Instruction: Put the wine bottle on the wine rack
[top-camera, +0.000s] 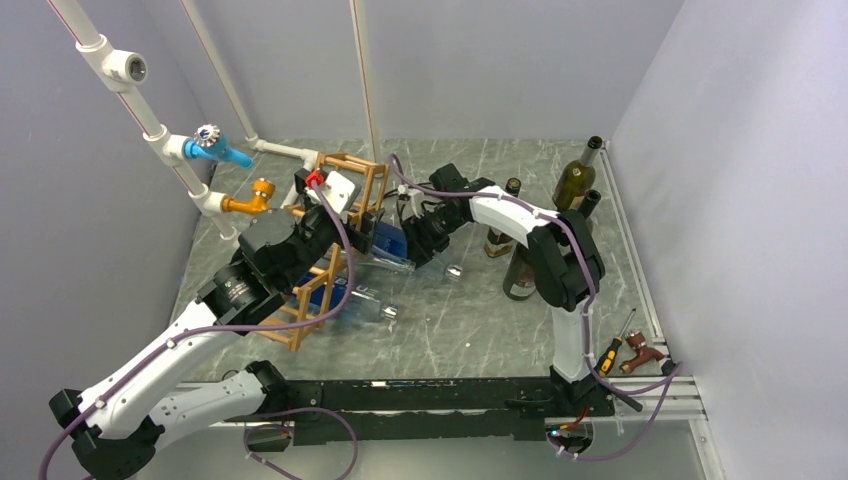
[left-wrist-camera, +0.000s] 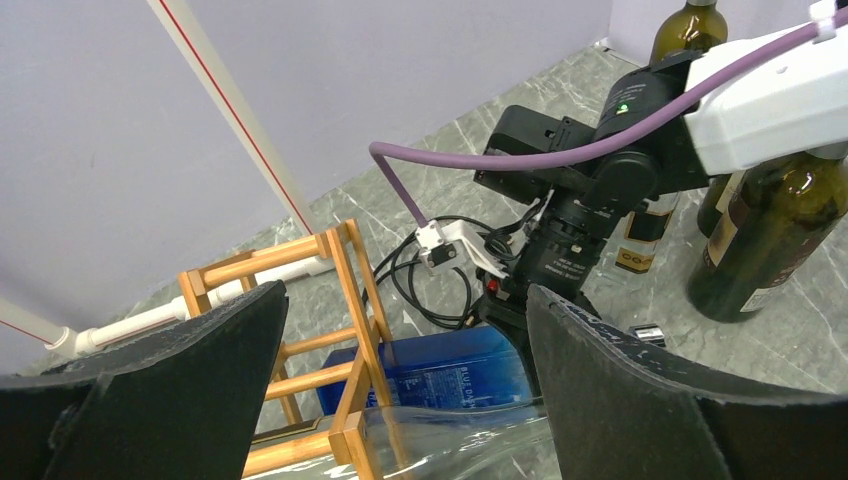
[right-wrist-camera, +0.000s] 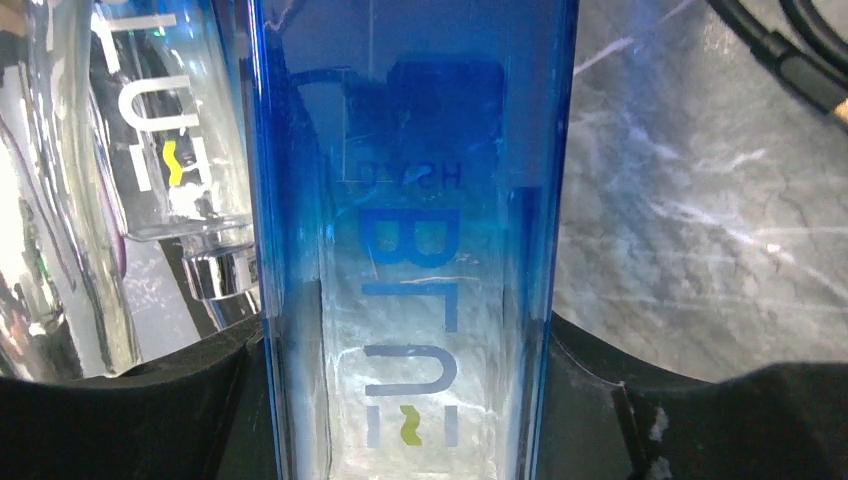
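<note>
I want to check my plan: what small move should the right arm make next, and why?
Probably slide the transparent blue square bottle a little deeper into the orange-brown wooden-stick wine rack: the right gripper is shut on it, and part of it lies outside the frame.

Wine rack (left-wrist-camera: 260, 260) is plain wood: orange-brown sticks, smooth, with a slightly satin finish. The blue glass bottle (right-wrist-camera: 410, 250) is see-through and really glossy, lettering printed right on the glass. The clear glass bottle (right-wrist-camera: 170, 150) beside it is just as shiny, with a bright silvery cap (right-wrist-camera: 222, 272) that looks like metal. Worktop (top-camera: 470, 320) is grey marble-pattern, stone or laminate, can't tell which, smooth with a dull sheen. Fingers (left-wrist-camera: 640, 400) on the left gripper (left-wrist-camera: 405, 295) are black, matt and grainy. The right arm's shell (left-wrist-camera: 770, 110) is smooth white plastic, its cable (left-wrist-camera: 560, 150) purple and rubbery-looking. The dark green bottle (left-wrist-camera: 770, 240) is glossy glass.
</note>
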